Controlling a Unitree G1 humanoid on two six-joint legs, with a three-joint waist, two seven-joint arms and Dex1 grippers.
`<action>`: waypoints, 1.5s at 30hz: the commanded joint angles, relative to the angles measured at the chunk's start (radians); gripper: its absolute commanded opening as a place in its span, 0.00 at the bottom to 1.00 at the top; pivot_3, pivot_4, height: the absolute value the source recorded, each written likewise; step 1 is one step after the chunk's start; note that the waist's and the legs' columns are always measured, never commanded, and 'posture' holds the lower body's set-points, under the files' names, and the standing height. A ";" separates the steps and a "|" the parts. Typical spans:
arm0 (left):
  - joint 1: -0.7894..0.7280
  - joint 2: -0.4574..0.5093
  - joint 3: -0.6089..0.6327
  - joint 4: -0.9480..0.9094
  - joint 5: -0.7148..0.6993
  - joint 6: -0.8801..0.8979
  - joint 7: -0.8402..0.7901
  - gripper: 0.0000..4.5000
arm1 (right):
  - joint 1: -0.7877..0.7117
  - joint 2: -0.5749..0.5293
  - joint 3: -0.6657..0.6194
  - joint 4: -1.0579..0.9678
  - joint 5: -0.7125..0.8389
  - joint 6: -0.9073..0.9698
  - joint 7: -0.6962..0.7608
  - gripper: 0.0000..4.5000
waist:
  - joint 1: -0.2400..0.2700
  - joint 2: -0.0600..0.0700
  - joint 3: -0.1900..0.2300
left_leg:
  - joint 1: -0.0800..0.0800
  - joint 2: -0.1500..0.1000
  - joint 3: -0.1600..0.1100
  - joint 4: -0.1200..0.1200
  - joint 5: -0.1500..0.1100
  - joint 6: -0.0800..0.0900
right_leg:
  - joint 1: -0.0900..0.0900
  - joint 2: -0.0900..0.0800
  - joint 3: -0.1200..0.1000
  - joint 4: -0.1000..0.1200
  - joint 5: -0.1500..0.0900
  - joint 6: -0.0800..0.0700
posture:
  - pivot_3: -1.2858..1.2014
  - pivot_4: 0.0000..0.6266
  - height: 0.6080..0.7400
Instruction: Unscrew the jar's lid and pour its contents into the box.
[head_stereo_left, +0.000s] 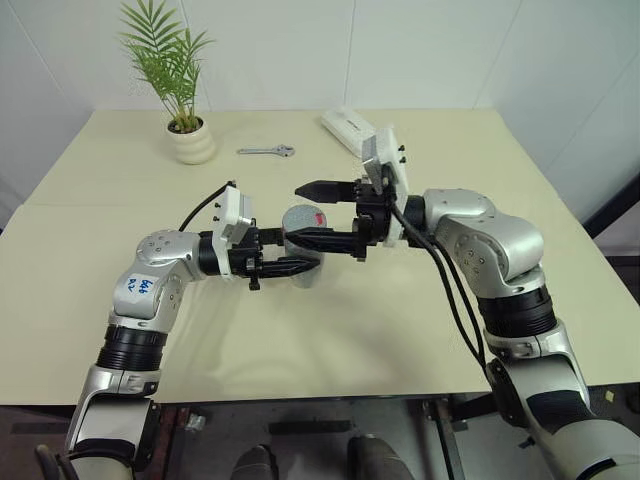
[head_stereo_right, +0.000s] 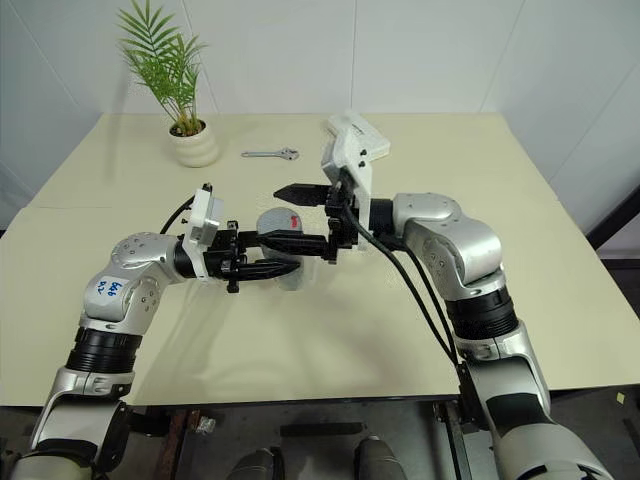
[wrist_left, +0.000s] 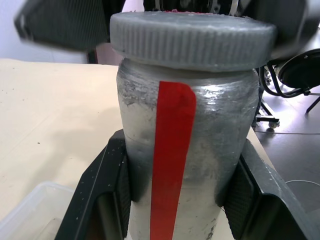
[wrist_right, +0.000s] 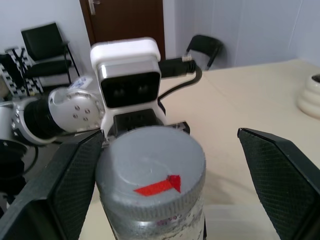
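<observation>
My left gripper (head_stereo_left: 305, 252) is shut on the jar (wrist_left: 190, 150), holding it upright above the table; its two fingers (wrist_left: 107, 190) press both sides of the body. A red strip runs down the jar's cloudy side, and I cannot make out the contents through it. The grey ribbed lid (wrist_right: 152, 160), marked with a red arrow, sits on the jar. My right gripper (head_stereo_left: 292, 212) reaches in from the opposite side and stands open, with a finger (wrist_right: 280, 175) on either side of the lid and a gap showing on one side. A corner of the clear box (wrist_left: 30, 210) lies on the table below the jar.
A white plant pot (head_stereo_left: 190, 140) stands at the table's far left. A metal wrench (head_stereo_left: 267, 151) lies behind the grippers, and a white oblong case (head_stereo_left: 347, 127) at the far centre. Black cables hang from both wrists.
</observation>
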 joint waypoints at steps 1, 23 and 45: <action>-0.010 -0.002 0.019 -0.033 -0.023 -0.008 -0.001 0.43 | -0.034 0.013 0.000 -0.026 0.006 0.002 0.006 1.00 | -0.001 0.000 0.000 | 0.000 0.000 0.000 0.000 0.000 0.000 | 0.000 0.000 0.000 0.000 0.000 0.000 | 0.52 0.24 1.00; -0.006 -0.003 0.018 -0.034 -0.025 -0.009 0.014 0.43 | -0.021 -0.090 -0.072 0.059 -0.017 -0.041 0.032 1.00 | -0.012 0.000 0.000 | 0.000 0.000 0.000 0.000 0.000 0.000 | 0.000 0.000 0.000 0.000 0.000 0.000 | 0.52 0.24 1.00; -0.007 0.000 0.030 -0.036 -0.018 0.001 0.007 0.43 | 0.044 -0.197 -0.162 0.069 0.075 0.052 0.099 1.00 | -0.010 0.000 0.000 | 0.000 0.000 0.000 -0.001 0.000 0.000 | 0.000 0.000 0.000 -0.001 0.000 0.000 | 0.52 0.24 1.00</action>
